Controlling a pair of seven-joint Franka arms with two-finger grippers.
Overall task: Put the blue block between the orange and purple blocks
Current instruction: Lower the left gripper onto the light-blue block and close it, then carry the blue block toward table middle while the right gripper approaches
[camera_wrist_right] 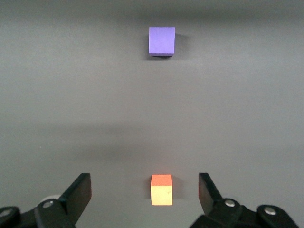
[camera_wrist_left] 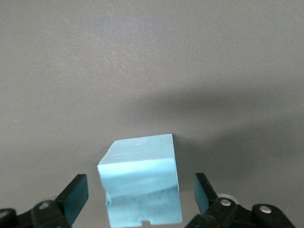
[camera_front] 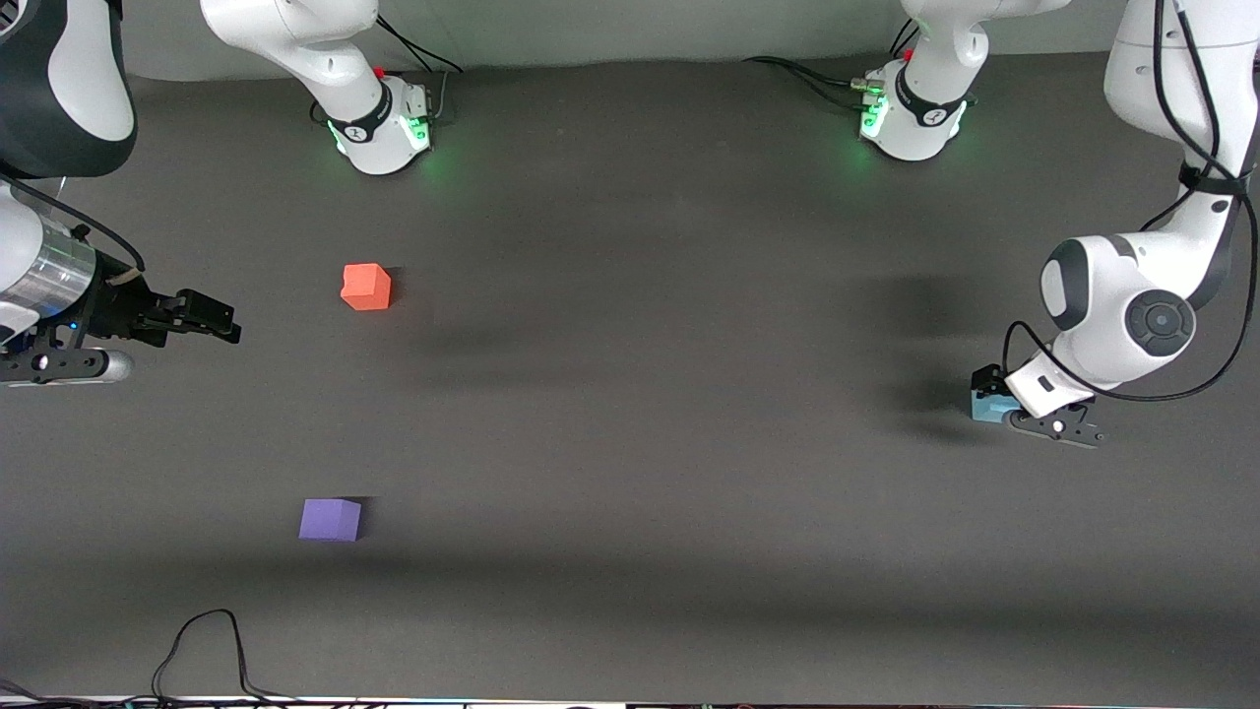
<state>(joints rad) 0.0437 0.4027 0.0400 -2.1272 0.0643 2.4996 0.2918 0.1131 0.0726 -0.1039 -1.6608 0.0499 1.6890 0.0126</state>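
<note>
Blue block point(camera_front: 987, 405) sits on the table point(camera_front: 630, 394) at the left arm's end, about three o'clock in the front view, well apart from the other two cubes. The left gripper point(camera_front: 1024, 414) is down around it: in the left wrist view the block point(camera_wrist_left: 140, 187) lies between the two fingers point(camera_wrist_left: 75, 194) with a gap on each side, so the jaws stand wide and are not yet pinching.

Orange block point(camera_front: 366, 287) lies toward the right arm's end at about ten o'clock, and the purple block point(camera_front: 330, 519) is nearer the front camera at about eight o'clock; the gap between them is bare mat. The right gripper point(camera_front: 197, 317) hangs over the table beside the orange block, at nine o'clock, jaws wide and holding nothing; that arm seems to be waiting.

The step in hand looks like the grasp, with the carry and placing undone. Next the left fingers need to close squarely on the block's flat sides, then lift it and carry it a long way across the table to the gap, setting it down in line with both cubes without nudging either.
</note>
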